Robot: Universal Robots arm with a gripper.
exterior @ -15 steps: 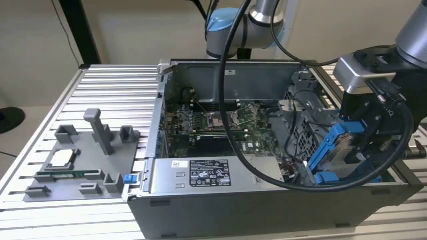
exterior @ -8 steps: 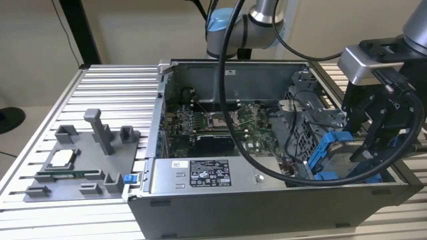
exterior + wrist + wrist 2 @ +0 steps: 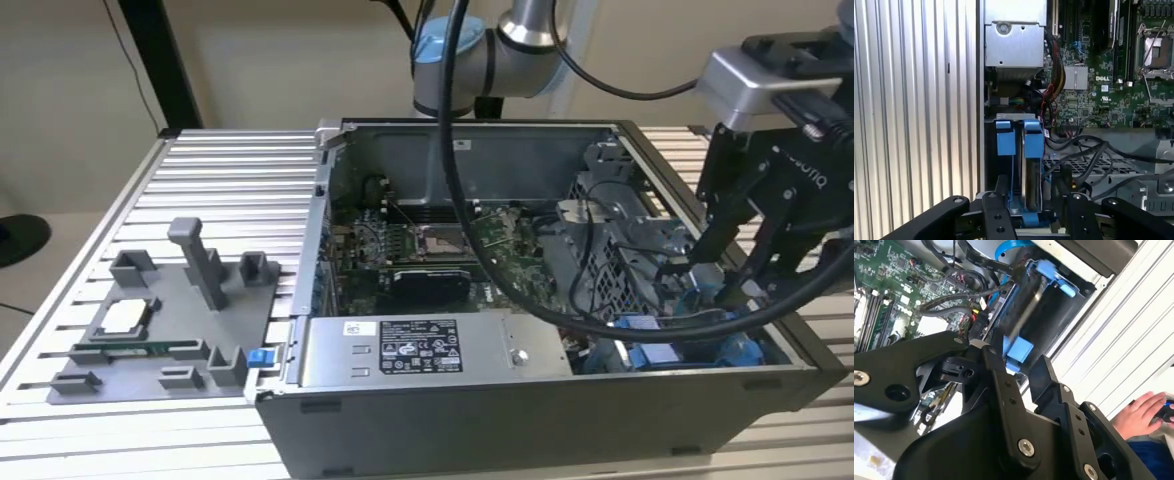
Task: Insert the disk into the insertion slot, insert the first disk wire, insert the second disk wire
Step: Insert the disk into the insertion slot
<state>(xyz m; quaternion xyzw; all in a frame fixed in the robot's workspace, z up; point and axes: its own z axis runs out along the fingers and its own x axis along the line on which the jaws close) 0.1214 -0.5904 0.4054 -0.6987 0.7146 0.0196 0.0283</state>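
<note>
First wrist view puts the disk (image 3: 1029, 165) edge-on in the insertion slot (image 3: 1004, 118) at the case's outer wall, its blue carrier frame running down into the bay. The gripper (image 3: 1031, 181) straddles the carrier's near end with its 2 fingers (image 3: 1003, 186) partly apart, and they appear closed onto the frame's sides; the second wrist view shows a blue tab pinched between them. I judge the disk dense and rigid for its bulk, smooth on its metal faces and sensitive to knocks, while the plastic frame gives a little, so the frame's end edges are the sound place to hold, not the labelled face. Black cables (image 3: 1079, 155) loop just beside the bay, across the perforated cage, close to the inner finger, and could snag. The motherboard (image 3: 1094, 95) lies beyond them. In the exterior view the power-supply box (image 3: 400, 350) sits along the front wall, well apart. A person's hand (image 3: 1141, 412) is held outside the case, past the edge of the slatted table (image 3: 914, 100).
</note>
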